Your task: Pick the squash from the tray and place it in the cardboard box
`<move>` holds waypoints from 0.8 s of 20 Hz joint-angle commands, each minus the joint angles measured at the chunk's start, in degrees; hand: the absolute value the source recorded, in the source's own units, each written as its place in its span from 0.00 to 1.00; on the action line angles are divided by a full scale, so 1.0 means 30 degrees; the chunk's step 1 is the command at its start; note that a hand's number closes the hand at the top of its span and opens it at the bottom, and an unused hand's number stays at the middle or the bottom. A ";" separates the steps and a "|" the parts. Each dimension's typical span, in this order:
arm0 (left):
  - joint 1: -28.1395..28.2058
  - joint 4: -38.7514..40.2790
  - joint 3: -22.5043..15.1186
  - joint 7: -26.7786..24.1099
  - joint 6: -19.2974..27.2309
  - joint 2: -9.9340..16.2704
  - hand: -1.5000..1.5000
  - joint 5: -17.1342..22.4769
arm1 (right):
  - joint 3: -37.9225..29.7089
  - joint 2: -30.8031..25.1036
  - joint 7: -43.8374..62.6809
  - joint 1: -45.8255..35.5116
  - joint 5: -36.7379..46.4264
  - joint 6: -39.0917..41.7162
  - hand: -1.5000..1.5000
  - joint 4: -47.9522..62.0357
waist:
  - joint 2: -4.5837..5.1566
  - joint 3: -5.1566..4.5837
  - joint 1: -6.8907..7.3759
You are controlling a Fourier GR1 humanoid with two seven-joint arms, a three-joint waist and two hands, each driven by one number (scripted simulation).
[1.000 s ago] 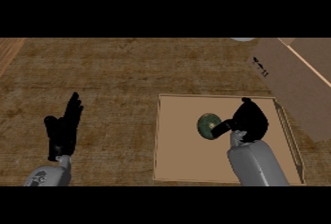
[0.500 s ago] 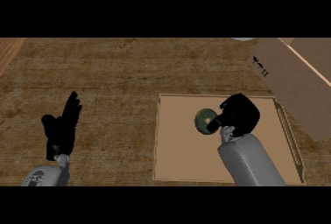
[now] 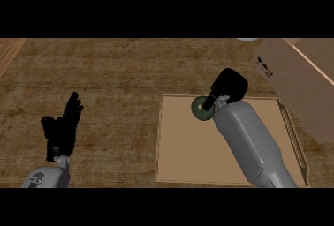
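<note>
Head view: the black right hand [image 3: 228,84] curls its fingers on the round dark-green squash [image 3: 201,109] at the flat tan tray's [image 3: 195,150] far edge; small, probably rigid and smooth-skinned, best gripped across its middle.

A rough, matt wood grain is shown by the counter [image 3: 130,70]; the tray [image 3: 189,150] and cardboard box [image 3: 294,84] appear smooth, matt (paper-like); the squash [image 3: 201,109] looks dull.
</note>
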 commanded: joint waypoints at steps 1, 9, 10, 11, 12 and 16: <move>0.0258 -0.0762 0.0439 0.0898 -0.0454 0.0345 0.50 0.0138 | -0.0566 -0.0166 -0.0340 -0.2094 0.0285 0.0523 1.00 0.1858 | 0.0108 0.0106 -0.0142; -0.0475 0.0607 0.1289 0.0173 -0.1099 0.0815 0.50 0.0168 | 0.0748 0.0282 0.2065 -0.3711 0.2266 0.1436 1.00 -0.1847 | 0.0020 0.0091 -0.0394; 0.1254 -0.0373 0.0514 -0.0443 -0.0502 -0.0289 0.50 -0.0069 | 0.0687 0.0292 0.2406 -0.4469 0.2716 0.1291 1.00 -0.1690 | 0.0001 0.0093 -0.0216; 0.0615 -0.0568 0.0287 0.0377 0.0016 -0.0272 0.50 -0.0482 | 0.0417 0.0442 0.3604 -0.5944 0.2551 0.2901 1.00 -0.2845 | -0.0122 0.0090 -0.0371; 0.0828 -0.0335 0.0723 -0.0164 -0.0250 0.0041 0.50 -0.0316 | 0.0133 -0.0547 0.2900 -0.4976 0.2467 0.2965 1.00 -0.4061 | -0.0096 0.0094 -0.0535; 0.0998 -0.0074 0.0943 -0.0429 -0.0806 -0.0015 0.50 0.0076 | -0.0094 -0.1220 0.3760 -0.5544 0.3405 0.4626 1.00 -0.6089 | -0.0087 0.0091 -0.0572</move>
